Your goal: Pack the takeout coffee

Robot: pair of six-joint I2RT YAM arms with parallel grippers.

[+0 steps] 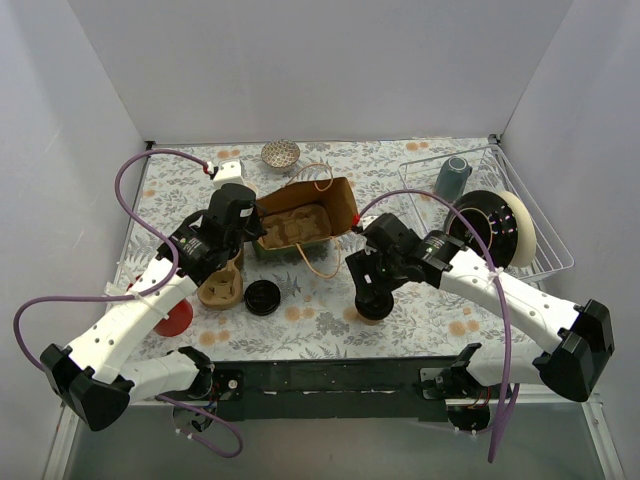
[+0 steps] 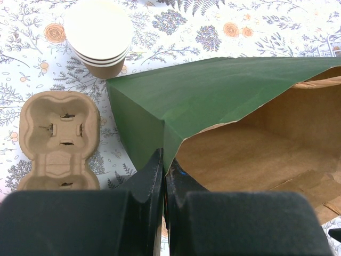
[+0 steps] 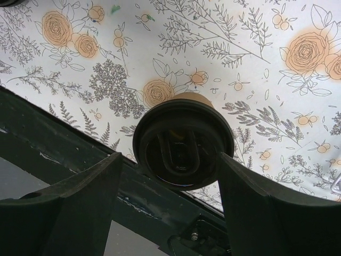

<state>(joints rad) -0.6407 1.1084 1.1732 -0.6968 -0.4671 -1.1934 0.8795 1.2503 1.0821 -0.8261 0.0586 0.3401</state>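
Tan paper cup point(image 3: 184, 143) with black lid stands near the table's front edge between the wide-spread right gripper point(image 3: 166, 184) fingers, not yet touching, so an off-centre close could tip it, while the left gripper point(image 2: 162, 176), clamped on the green bag point(image 2: 213, 90) rim, could tear it.

White cloth over the counter point(image 1: 420, 310), printed with orange roses and grey-green fern sprigs. The paper bag point(image 2: 213, 96) is deep green outside, plain kraft brown inside. The takeout coffee point(image 3: 184, 144) shows a tan cup under a glossy black lid. A spare lid point(image 1: 262, 297) is black too. The cup carrier point(image 2: 58, 141) is pale cardboard brown. Stacked cups point(image 2: 99, 34) are cream-white on top with brown sides. Both arms are white with black pincers and purple cables; the mug point(image 1: 452, 176) is grey-blue in a white wire rack point(image 1: 545, 250).
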